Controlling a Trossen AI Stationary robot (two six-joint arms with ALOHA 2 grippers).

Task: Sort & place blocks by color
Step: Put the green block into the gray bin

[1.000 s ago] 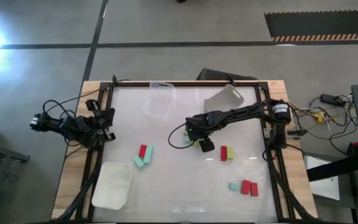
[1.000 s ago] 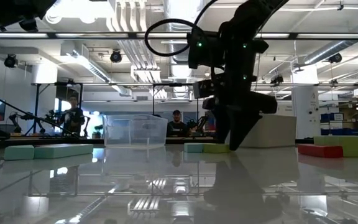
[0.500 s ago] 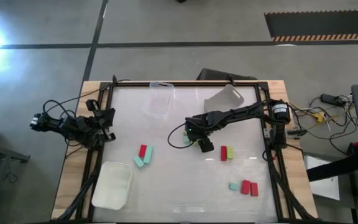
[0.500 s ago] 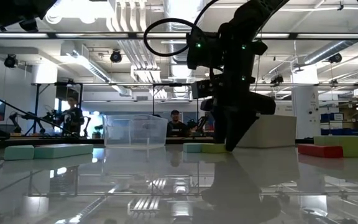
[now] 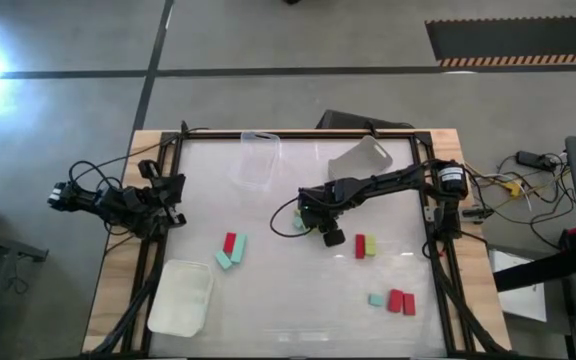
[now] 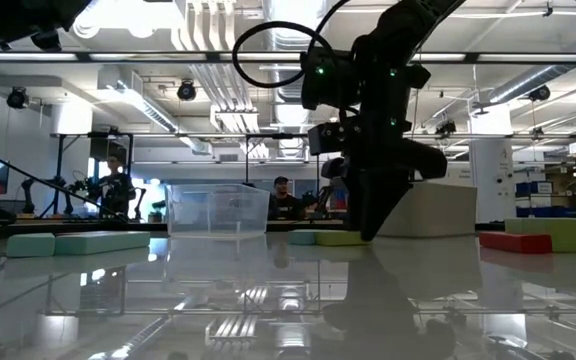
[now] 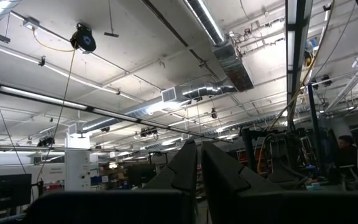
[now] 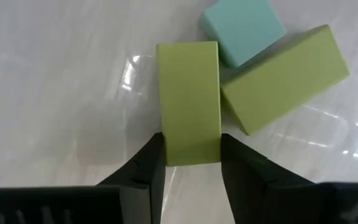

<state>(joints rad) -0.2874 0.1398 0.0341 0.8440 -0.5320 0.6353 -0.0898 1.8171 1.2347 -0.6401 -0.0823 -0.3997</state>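
In the right wrist view a yellow-green block point(image 8: 188, 99) lies flat on the white table, next to a second yellow-green block point(image 8: 284, 78) and a mint-teal block point(image 8: 241, 31). My right gripper point(image 8: 190, 155) points steeply down over the middle of the table point(image 5: 313, 225) and is shut on the first block's near end. My left gripper point(image 7: 197, 171) waits at the table's left edge point(image 5: 168, 200), shut on nothing and aimed up at the ceiling. My right gripper pinches the yellow-green block's two long sides at its near end point(image 8: 188, 152) between its two fingers point(image 8: 148, 168). The fingers come from above, slanting down, and lie along the block. The block rests flat on the table.
Red and mint-teal blocks point(image 5: 230, 248) lie left of centre. A red and yellow-green pair point(image 5: 365, 246) lies right of the gripper, and more blocks point(image 5: 393, 300) sit near the front right. A clear tray stands at the back point(image 5: 255, 158), and opaque trays at the back right point(image 5: 360, 160) and front left point(image 5: 181, 296).
My right gripper has stayed over the same spot and its fingers have shut from wide open onto the yellow-green block. The block lies where it was.
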